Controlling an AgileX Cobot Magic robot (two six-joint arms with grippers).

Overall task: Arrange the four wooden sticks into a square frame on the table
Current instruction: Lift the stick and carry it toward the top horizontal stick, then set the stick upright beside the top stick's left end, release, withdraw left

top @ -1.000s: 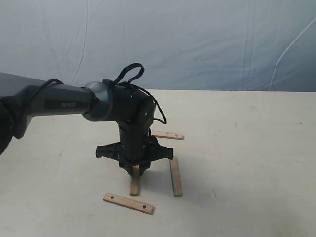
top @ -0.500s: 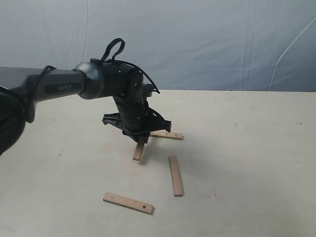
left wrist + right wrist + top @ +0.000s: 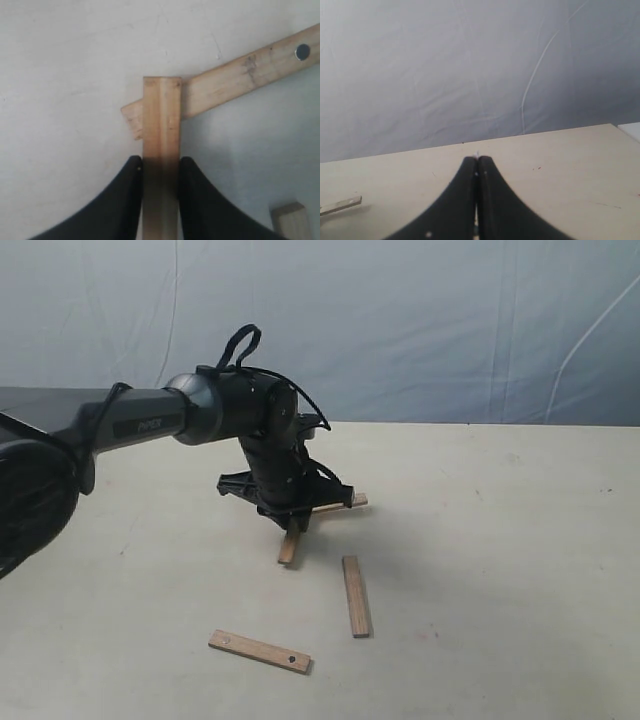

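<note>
Left gripper point(image 3: 160, 162), farther back now, tight on stick point(image 3: 161, 115); pale table point(image 3: 500, 540), blue-grey backdrop point(image 3: 450, 330).

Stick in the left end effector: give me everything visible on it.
Flat light-brown wooden slat, faint lengthwise line, square-cut end. Clamped across its width by the left end effector. Its free end crosses over one end of another slat lying on the table, forming a corner; contact there can't be confirmed.

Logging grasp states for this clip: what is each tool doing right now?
Left tool: closed on a wooden stick.
Right tool: closed, holding nothing.
</note>
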